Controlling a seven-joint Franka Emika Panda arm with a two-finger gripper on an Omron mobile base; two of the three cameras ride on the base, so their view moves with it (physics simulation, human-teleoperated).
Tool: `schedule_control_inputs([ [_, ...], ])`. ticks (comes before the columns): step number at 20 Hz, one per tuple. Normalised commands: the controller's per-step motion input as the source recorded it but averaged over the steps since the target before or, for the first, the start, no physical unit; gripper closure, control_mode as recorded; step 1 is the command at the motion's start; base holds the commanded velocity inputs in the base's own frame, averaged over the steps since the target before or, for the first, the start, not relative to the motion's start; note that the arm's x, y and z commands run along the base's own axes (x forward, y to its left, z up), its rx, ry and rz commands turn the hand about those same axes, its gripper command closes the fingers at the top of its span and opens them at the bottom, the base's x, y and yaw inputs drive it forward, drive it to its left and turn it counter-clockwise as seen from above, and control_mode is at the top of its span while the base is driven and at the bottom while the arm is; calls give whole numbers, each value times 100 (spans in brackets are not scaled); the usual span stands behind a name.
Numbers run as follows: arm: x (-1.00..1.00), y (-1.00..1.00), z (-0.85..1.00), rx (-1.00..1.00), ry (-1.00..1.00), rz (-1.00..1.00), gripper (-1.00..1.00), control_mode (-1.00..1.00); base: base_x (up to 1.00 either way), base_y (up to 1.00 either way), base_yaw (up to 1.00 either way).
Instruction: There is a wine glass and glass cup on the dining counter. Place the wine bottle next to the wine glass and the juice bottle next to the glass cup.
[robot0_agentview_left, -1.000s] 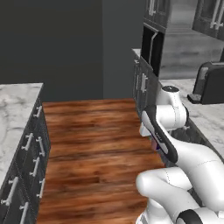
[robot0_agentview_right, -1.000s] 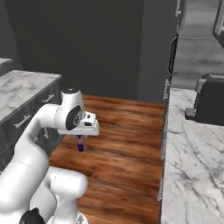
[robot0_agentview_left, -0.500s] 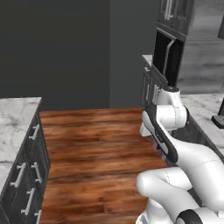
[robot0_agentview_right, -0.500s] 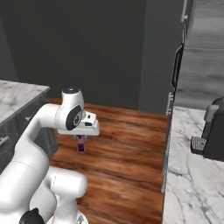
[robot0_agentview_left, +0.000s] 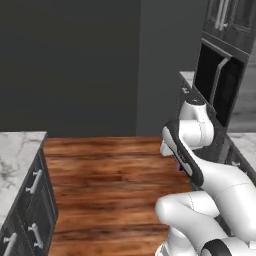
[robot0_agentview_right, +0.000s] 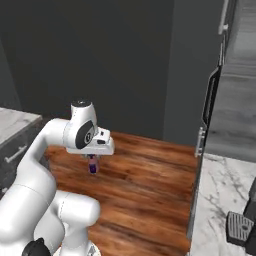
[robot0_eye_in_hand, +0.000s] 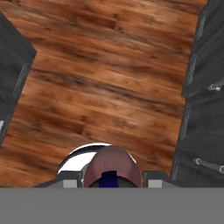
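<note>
A brown wooden plank floor (robot0_agentview_left: 110, 175) ran between dark cabinet fronts on the left and right. A white marble counter with grey veins (robot0_agentview_left: 15, 155) topped the left cabinets, and another veined marble top (robot0_agentview_right: 220, 200) the right.

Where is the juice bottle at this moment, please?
The juice bottle is held in the end effector, hanging above the wooden floor; in the right base view it shows left of centre, under the white wrist.

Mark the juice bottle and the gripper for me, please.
juice bottle (robot0_eye_in_hand: 113, 166): hand view, on its reddish shoulder just above the blue cap.
gripper (robot0_agentview_right: 93, 161): right base view, between the fingertips under the white hand, jaws shut on the bottle.
</note>
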Motion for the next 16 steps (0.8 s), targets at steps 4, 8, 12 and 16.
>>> schedule_control_inputs([
  [4,0,0,0,0,0,0,100,100,94,0,16],
  [8,0,0,0,0,0,0,100,100,94,0,17],
  [12,0,0,0,0,0,0,100,100,94,0,18],
  [16,0,0,0,0,0,0,100,100,92,0,21],
])
